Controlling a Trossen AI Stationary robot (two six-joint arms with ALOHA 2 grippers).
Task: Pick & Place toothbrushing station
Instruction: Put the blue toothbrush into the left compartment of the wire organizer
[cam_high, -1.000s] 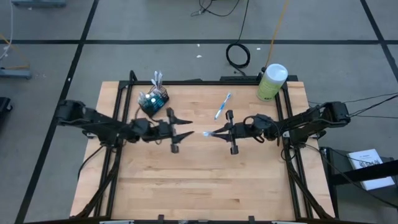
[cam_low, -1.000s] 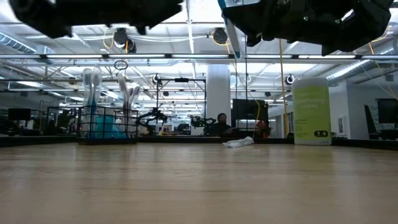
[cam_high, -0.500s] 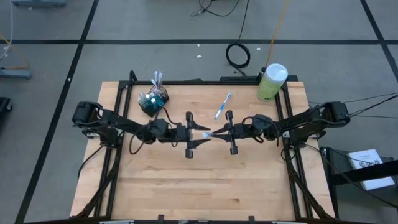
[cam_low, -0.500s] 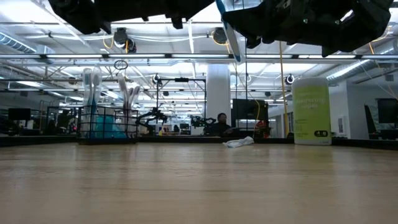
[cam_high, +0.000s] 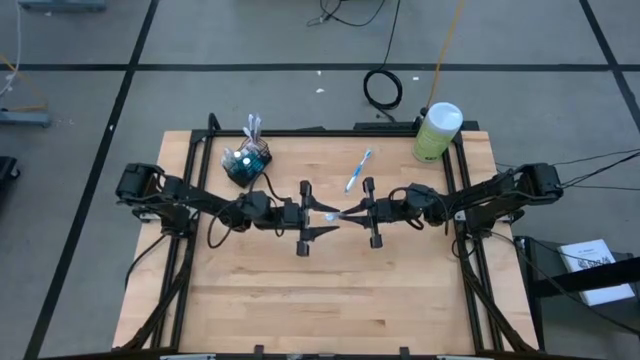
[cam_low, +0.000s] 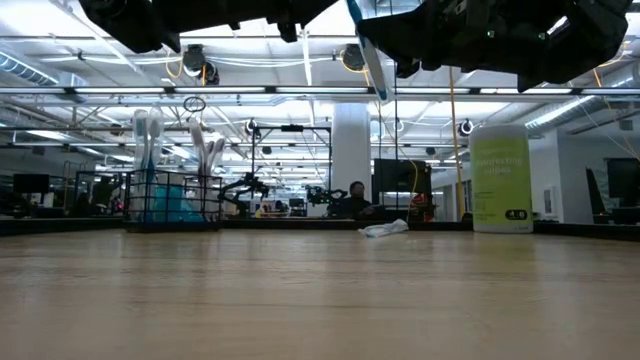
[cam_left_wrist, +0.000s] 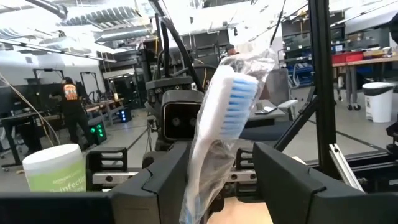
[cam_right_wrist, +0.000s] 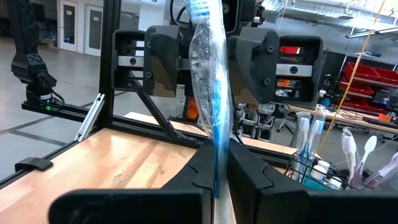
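since a second ago the left arm has advanced to mid-surface (cam_high: 250, 300); holder (cam_high: 246, 163) unmoved at far left. left gripper (cam_high: 318, 215) spread, its jaws either side of the wrapped brush (cam_high: 332, 215) head, not yet closed. right gripper (cam_high: 350, 213) clenched on the brush, long axis roughly upright. spare brush (cam_high: 359, 170) lies beyond.

A pale green canister (cam_high: 436, 131) with a white lid stands upright at the upper right corner of the wooden surface (cam_high: 320, 290). A coiled black cable (cam_high: 382, 88) lies on the grey floor (cam_high: 250, 35) above the surface's top edge. In the low view, the canister (cam_low: 500, 179) rises at right.
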